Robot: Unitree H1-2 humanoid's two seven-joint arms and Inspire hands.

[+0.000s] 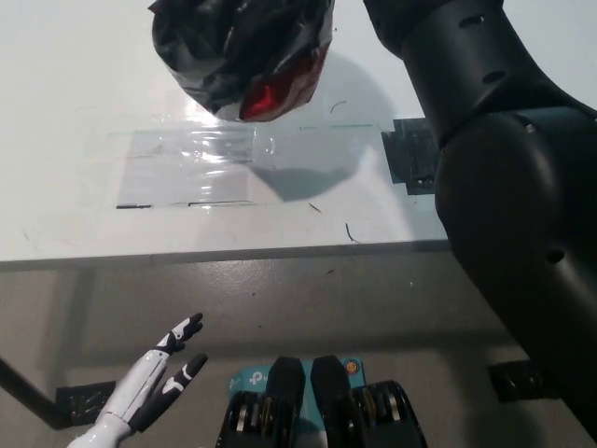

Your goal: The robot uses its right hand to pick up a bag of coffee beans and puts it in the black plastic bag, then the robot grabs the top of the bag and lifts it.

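**Q:** Where is the black plastic bag, and what holds it?

**A:** The black plastic bag hangs above the white tabletop, cut off by the top of the picture. It seems clear of the surface, since its shadow falls separately on the clear taped sheet below. Something red, probably the bag of coffee beans, shows through its lower side. The black right arm rises from the near right corner toward the bag's top, but the right hand itself is out of view, so its grip cannot be told.

**Q:** Which way does the bag lie from that arm?

**A:** Just to the arm's left, hanging down from where the hand should be. It looks bulged and tilted rather than plumb. The lift appears largely done.

**Q:** And the other hand?

**A:** The white left hand rests below the table's near edge, fingers spread, holding nothing, well apart from the bag.
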